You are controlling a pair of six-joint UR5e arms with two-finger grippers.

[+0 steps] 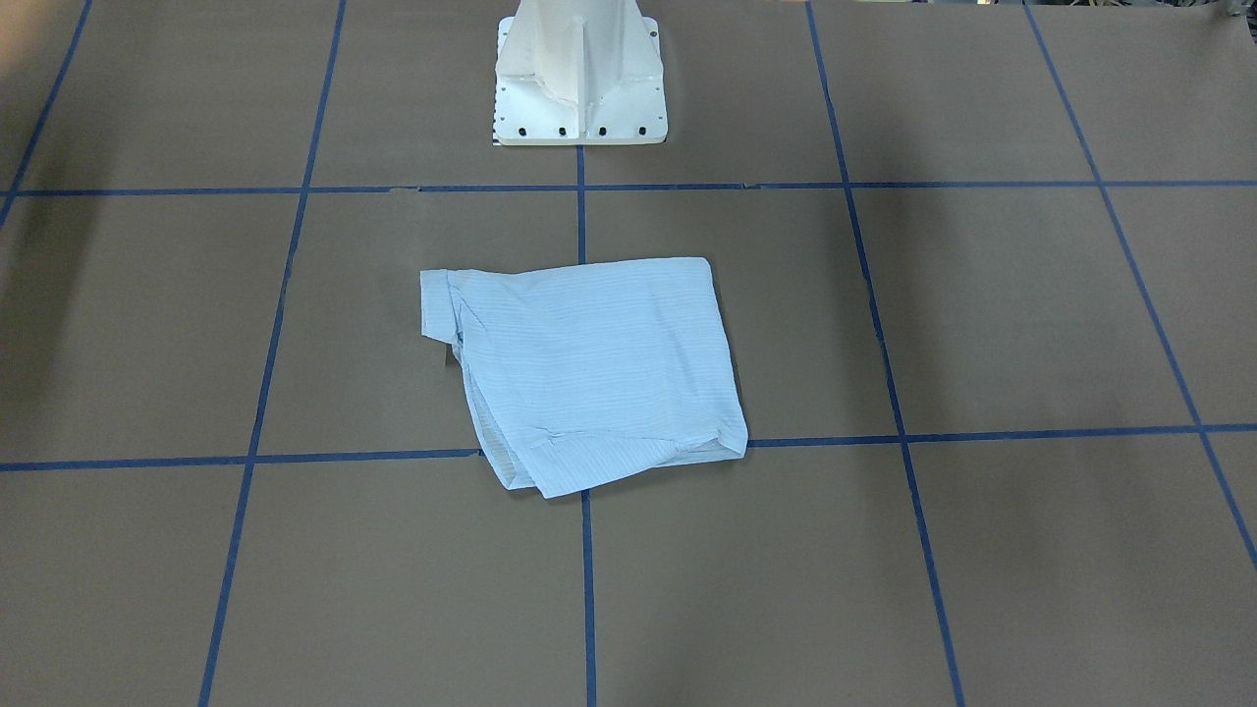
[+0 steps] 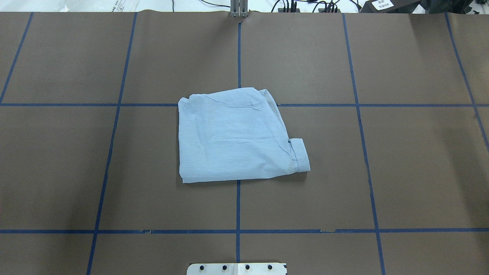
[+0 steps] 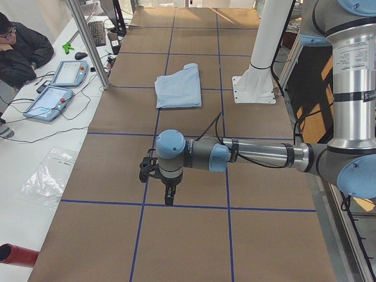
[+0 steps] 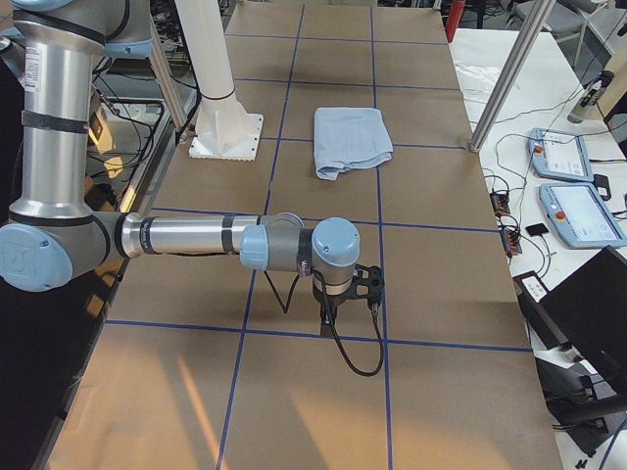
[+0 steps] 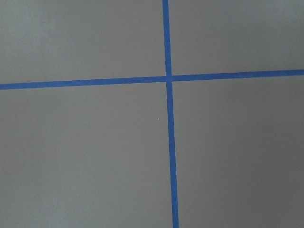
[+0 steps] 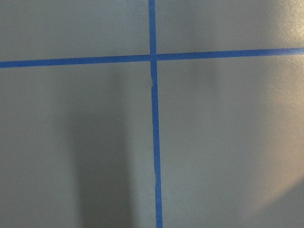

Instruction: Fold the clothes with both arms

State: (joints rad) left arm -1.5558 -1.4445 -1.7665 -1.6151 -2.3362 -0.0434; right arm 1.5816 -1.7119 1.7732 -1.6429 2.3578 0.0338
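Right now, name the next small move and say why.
Probably swing the right arm toward the cuff to tuck it: the shirt lies folded, but that cuff juts out on the robot's right, and that arm hangs far off.

The shirt (image 2: 237,133), mid-frame in the overhead view, is pale blue with very fine, lighter stripes running across it. Under it the table (image 2: 401,172) is a dull brown, ruled into large squares by blue tape lines (image 2: 238,206). At top centre of the front-facing view the pedestal base (image 1: 579,79) is white, dotted with dark bolt holes. In the left side view the left arm (image 3: 258,154) is silver-grey with light blue joint caps, its left gripper (image 3: 168,198) black. The right arm (image 4: 186,236) and right gripper (image 4: 328,315) in the right side view are coloured the same. The left side view also has a red tube (image 3: 14,255) in its lower left corner and a person's black jacket (image 3: 26,53) at upper left.
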